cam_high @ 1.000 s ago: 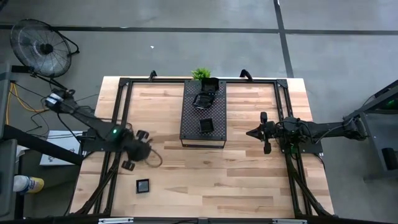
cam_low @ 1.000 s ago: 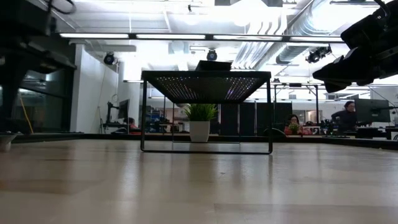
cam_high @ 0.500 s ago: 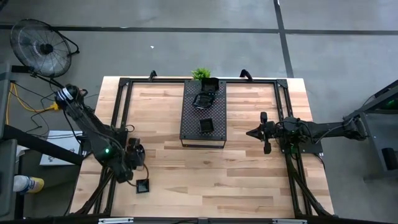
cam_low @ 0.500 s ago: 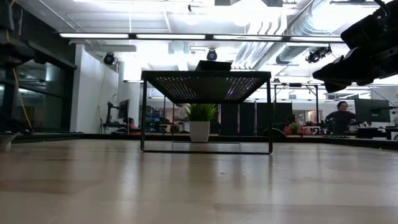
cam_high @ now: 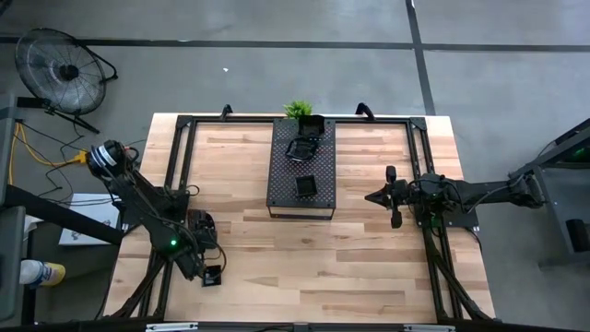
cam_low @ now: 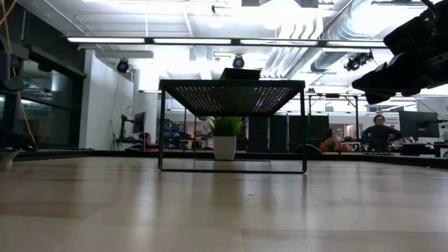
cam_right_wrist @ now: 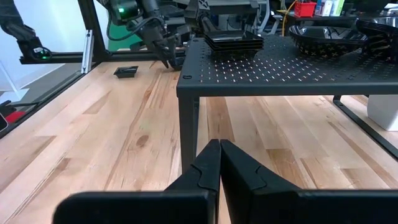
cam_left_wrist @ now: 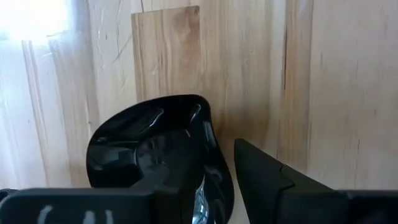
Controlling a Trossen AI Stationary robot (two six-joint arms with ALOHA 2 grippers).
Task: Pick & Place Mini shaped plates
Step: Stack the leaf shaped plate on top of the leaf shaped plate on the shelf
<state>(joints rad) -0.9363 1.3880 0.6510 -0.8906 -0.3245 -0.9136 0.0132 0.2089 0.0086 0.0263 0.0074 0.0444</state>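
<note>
Mini plate (cam_high: 213, 275) lower left, left gripper (cam_high: 208, 266) fingers parted over it; we see right gripper (cam_high: 380, 196) pinched closed, idle.

High: overhead, straight down, whole worktop (cam_high: 369, 258).
Low: worktop level, facing the tray (cam_low: 232, 87) and the room.
Left wrist: close over a plate (cam_left_wrist: 155, 155).
Right wrist: level, facing the tray.
Shared: tray.
</note>
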